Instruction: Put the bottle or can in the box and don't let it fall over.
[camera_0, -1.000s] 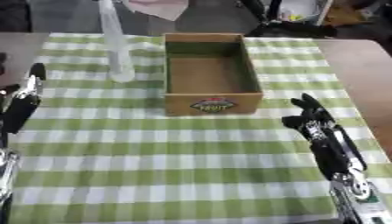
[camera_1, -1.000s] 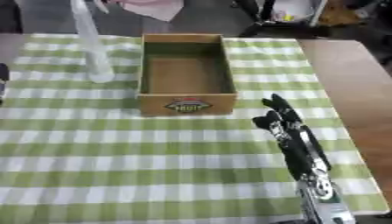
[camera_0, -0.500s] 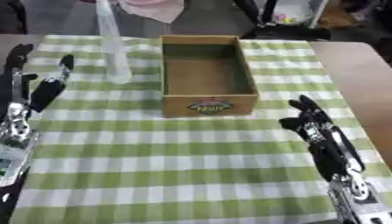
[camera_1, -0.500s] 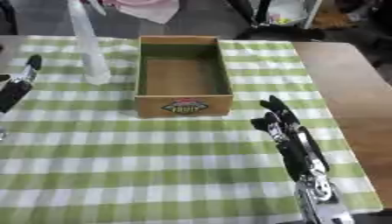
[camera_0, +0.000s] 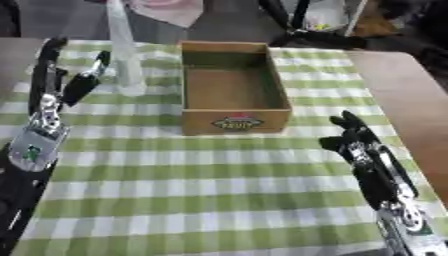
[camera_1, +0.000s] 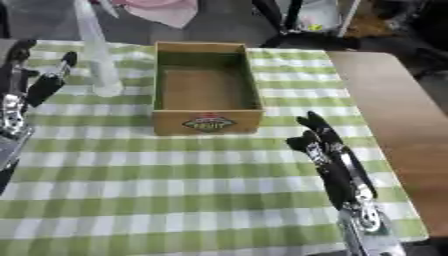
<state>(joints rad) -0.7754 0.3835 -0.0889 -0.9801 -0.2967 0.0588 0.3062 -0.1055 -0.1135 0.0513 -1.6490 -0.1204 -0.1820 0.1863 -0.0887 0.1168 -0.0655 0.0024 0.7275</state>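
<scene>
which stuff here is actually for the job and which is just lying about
For the job:
- clear bottle, upright left of the box
- cardboard box, nothing in it
- left hand, open beside the bottle
- right hand, open, idle

Lying about:
- pink cloth beyond the table
- checked tablecloth

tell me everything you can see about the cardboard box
The box is a brown cardboard tray, open on top and longer than wide, with low walls and a bare brown floor. Nothing lies inside it. Its near end wall carries a diamond-shaped label with red and green on it, too blurred to read. It sits flat on the green checked cloth, its long side running away from the robot. A tall clear bottle stands upright to its left, apart from it. Neither hand touches it.
</scene>
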